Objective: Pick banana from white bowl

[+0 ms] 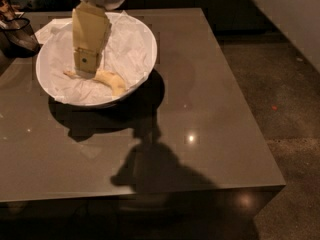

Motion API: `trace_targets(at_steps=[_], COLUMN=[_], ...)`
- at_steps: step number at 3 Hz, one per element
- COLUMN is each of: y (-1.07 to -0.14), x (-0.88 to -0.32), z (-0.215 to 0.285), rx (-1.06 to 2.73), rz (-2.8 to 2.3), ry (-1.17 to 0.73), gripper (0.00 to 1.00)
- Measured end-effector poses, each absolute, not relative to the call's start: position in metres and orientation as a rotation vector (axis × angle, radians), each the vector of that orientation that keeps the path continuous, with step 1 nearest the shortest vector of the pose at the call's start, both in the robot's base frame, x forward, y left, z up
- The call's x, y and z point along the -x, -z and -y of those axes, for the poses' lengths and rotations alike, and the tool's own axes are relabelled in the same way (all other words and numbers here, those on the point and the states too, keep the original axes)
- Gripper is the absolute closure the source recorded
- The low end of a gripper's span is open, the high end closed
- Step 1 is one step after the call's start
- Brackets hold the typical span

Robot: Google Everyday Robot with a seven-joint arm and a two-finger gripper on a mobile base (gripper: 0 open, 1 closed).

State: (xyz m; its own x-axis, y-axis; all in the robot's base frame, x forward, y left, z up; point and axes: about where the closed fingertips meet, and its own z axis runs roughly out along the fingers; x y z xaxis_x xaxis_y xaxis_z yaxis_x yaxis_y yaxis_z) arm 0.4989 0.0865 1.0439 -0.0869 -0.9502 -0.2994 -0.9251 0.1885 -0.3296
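Observation:
The white bowl (141, 39), lined with crumpled white paper, stands at the back left of the grey table (200, 114). The small pale-yellow banana (111, 80) lies inside it near the front, its thin stem pointing left. My gripper (86, 70), with cream-yellow fingers, reaches down into the bowl from above. Its tip is at the banana's stem end, just left of the fruit's body. The banana rests on the paper.
A flat white paper sheet (50, 30) lies behind the bowl at the left. A dark object (17, 34) sits at the table's far left edge. The table's right edge drops to a speckled floor (290, 109). The arm's shadow falls across the table front.

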Motion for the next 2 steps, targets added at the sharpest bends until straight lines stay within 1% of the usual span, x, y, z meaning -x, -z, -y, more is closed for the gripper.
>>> trace_targets(at_steps=[1,2], y=[-1.045,-1.028], x=[-0.504,-0.52], z=[-0.089,-0.101], rx=[1.72,1.714], rz=[-2.031,-2.096], ry=[0.015,-0.047], gripper=[0.0,0.0])
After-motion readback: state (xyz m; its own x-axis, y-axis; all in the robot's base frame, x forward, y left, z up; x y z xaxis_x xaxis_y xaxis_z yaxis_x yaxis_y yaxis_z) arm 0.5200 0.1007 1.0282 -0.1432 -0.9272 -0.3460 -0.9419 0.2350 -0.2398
